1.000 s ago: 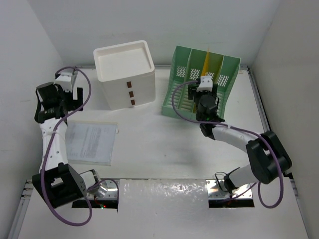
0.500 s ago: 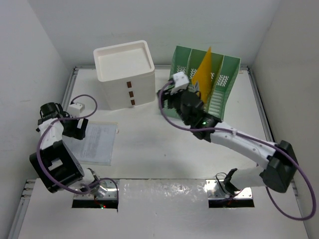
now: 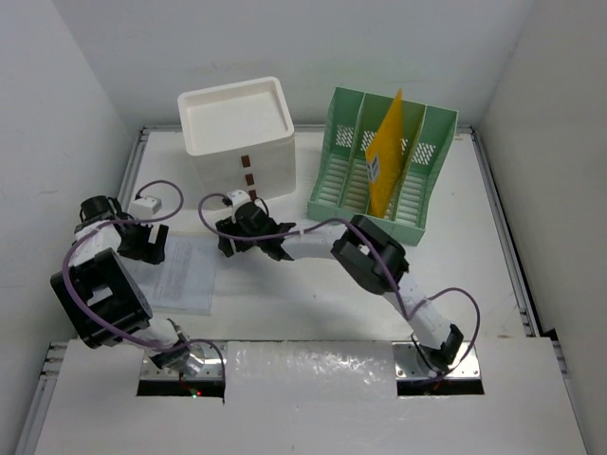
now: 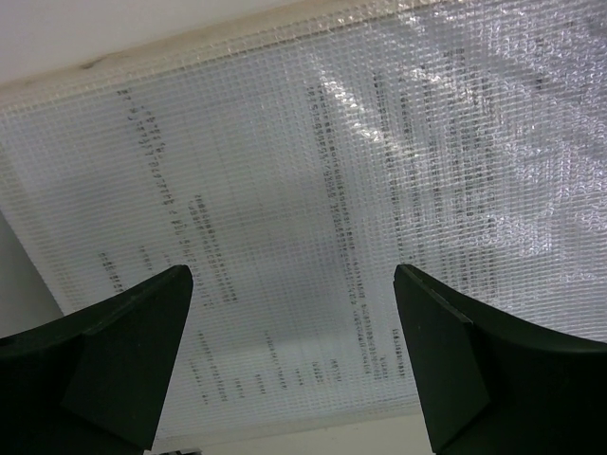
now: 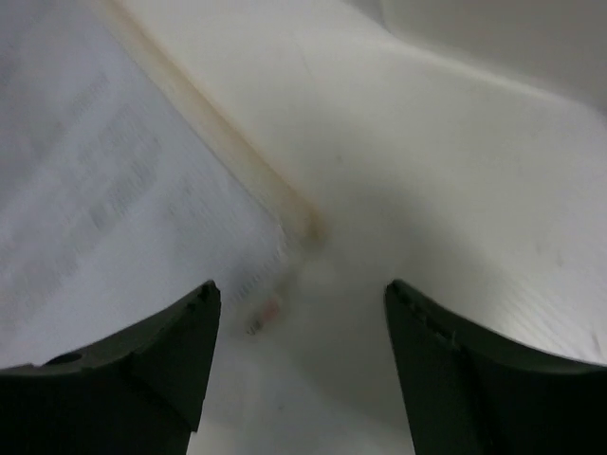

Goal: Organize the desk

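Note:
The white desk (image 3: 313,294) holds a clear mesh document pouch (image 3: 185,275) with a printed sheet inside, lying flat at the left. My left gripper (image 3: 152,248) is open and empty, low over the pouch's upper left part. In the left wrist view the pouch (image 4: 313,190) fills the space between the open fingers of the left gripper (image 4: 294,365). My right gripper (image 3: 228,242) is open and empty, stretched far left to the pouch's top right corner. The right wrist view, with the right gripper (image 5: 299,355) in it, shows that corner (image 5: 142,209), blurred.
A white three-drawer box (image 3: 237,142) stands at the back left. A green slotted file rack (image 3: 417,180) stands at the back right with a yellow folder (image 3: 384,161) upright in a middle slot. Silver rails (image 3: 498,227) edge the desk.
My right arm has swung from the green rack leftward across the desk to the pouch's corner, with the yellow folder left in the rack. My left gripper has come down low over the pouch.

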Controlling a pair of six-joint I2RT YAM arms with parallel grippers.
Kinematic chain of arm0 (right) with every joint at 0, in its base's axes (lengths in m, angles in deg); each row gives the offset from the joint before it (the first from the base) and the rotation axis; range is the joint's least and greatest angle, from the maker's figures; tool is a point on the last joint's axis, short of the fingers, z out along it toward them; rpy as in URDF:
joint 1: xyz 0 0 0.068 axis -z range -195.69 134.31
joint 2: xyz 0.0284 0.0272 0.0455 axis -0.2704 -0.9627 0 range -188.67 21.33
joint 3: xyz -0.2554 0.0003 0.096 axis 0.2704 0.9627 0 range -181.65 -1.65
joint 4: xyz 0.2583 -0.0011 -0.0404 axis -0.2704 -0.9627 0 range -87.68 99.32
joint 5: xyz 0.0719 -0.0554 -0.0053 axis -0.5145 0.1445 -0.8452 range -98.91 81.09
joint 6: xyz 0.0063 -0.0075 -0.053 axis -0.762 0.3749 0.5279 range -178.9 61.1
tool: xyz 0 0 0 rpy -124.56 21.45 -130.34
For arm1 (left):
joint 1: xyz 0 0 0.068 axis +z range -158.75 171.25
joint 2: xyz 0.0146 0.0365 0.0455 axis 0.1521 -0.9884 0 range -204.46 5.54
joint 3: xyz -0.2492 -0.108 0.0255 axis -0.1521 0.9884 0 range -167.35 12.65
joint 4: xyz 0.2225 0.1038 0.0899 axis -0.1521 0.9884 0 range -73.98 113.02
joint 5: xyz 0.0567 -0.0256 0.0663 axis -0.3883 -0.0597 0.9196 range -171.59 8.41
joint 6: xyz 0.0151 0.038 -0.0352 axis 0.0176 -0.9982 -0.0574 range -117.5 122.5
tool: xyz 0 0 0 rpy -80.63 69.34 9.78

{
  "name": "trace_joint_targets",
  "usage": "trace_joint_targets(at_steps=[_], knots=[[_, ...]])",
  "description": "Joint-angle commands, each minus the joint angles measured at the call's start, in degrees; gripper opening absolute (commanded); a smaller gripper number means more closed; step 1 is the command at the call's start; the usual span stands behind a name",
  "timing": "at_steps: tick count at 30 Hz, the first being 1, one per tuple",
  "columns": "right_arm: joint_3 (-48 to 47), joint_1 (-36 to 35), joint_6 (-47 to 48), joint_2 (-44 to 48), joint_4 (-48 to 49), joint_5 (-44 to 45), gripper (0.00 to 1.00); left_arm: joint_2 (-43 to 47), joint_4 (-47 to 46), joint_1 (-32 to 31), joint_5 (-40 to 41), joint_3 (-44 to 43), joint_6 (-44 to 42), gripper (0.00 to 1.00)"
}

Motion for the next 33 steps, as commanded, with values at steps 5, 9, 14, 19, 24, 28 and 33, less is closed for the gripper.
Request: trace_joint_targets(at_steps=[5,9,14,19,24,28,33], knots=[[-14.17,0.27,-13.16,-10.90,0.62,-4.70,0.68,-1.28,-3.53,0.61,-1.03,1.15,-1.15,0.85],[-13.91,0.36,-16.23,-12.93,2.55,-4.63,0.59,-2.86,-4.06,0.61,-1.30,1.59,-1.85,0.86],[-9.43,0.27,-18.09,-11.45,6.15,-5.33,0.44,-5.15,-4.41,0.87,-1.47,2.03,-2.46,0.85],[-5.12,0.09,-12.22,-7.85,6.51,-8.14,0.52,-5.77,-2.57,1.31,-3.05,1.94,-4.31,0.83],[-6.34,-1.22,0.44,-6.78,-3.92,-7.09,0.50,-4.19,-0.99,1.31,-4.55,1.42,-5.63,0.83],[-9.33,-4.90,8.26,-8.09,-10.18,-1.67,0.43,-3.75,-0.63,1.22,-4.46,1.15,-5.54,0.83],[-9.78,-6.59,7.32,-10.82,-10.02,2.57,0.29,-3.57,-0.02,1.22,-4.55,0.89,-5.72,0.83]])
